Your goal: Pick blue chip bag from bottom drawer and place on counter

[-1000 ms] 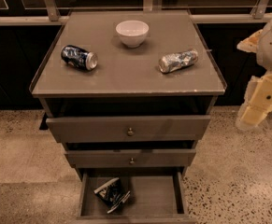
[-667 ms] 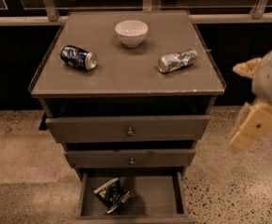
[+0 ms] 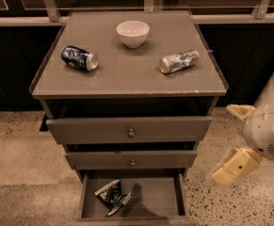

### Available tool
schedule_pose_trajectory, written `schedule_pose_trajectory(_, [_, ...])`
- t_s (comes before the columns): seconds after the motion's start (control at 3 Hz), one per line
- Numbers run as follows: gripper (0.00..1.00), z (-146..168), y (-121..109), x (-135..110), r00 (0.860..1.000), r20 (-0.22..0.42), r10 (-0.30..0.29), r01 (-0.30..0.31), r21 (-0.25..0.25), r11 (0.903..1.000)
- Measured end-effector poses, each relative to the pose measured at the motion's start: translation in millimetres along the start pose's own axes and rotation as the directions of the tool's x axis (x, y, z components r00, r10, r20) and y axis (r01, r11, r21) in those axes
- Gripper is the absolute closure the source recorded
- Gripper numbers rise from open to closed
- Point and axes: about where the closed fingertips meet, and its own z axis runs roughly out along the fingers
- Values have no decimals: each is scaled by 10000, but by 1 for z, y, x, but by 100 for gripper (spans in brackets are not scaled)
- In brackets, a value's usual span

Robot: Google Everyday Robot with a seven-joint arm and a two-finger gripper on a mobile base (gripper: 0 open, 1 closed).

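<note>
— Now, the camera view: where does the blue chip bag (image 3: 110, 196) lie?
— Crumpled on the floor of the bottom drawer (image 3: 160, 199), towards its left front corner. That drawer is pulled well out. The top drawer (image 3: 174, 128) and the middle drawer (image 3: 165, 160) above it project far less.
— And the gripper (image 3: 222, 142)?
— To the right of the cabinet, about level with the two knobbed drawers, over the speckled floor (image 3: 19, 145). It is well apart from the bag. Its two cream fingers (image 3: 234, 166) are spread wide with nothing between them.
— Contents of the counter (image 3: 127, 74)?
— Three items, none touching another. A white bowl (image 3: 132, 33) stands upright at the rear centre. A dark blue soda can (image 3: 79, 58) lies on its side at the left. A crushed silver can (image 3: 179, 61) lies on its side at the right.
</note>
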Motion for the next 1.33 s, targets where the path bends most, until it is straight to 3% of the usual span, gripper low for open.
schedule_pose_trajectory(0.33, [0, 1, 0, -1, 10000, -3, -29, 29, -16, 10000])
schedule_pose_trajectory(0.67, [0, 26, 11, 24, 9969, 121, 784, -785, 100, 9969])
schedule_pose_trajectory(1.0, [0, 84, 33, 75, 9688, 752, 2362, -2354, -195, 9717])
schedule_pose_trajectory(1.33, [0, 130, 42, 102, 9501, 949, 2971, -2899, -824, 9535])
